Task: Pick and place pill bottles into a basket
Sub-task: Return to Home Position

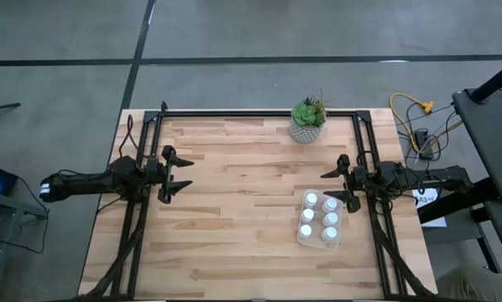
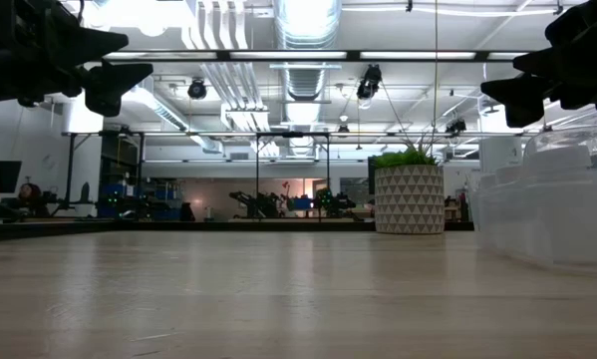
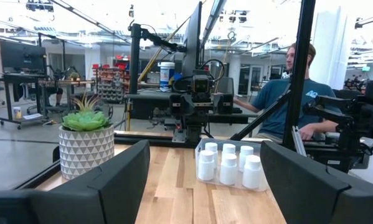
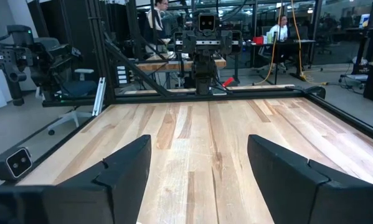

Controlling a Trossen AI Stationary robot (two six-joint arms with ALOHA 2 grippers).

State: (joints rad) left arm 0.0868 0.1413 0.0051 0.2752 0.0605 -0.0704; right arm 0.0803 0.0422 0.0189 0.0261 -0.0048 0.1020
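Observation:
Several white pill bottles stand upright on their bases inside the clear basket, at the right of the table; both also show in the left wrist view, the bottles within the basket, and the basket shows in the low view. My left gripper is open and empty, above the table's left side. My right gripper is open and empty, by the basket's far end and above the table. Both grippers hang high in the low view, the left and the right.
A pale patterned pot with a green plant stands at the table's far edge, right of centre. A black frame runs round the table. A person sits beyond the table's right side. Bare wood lies between the grippers.

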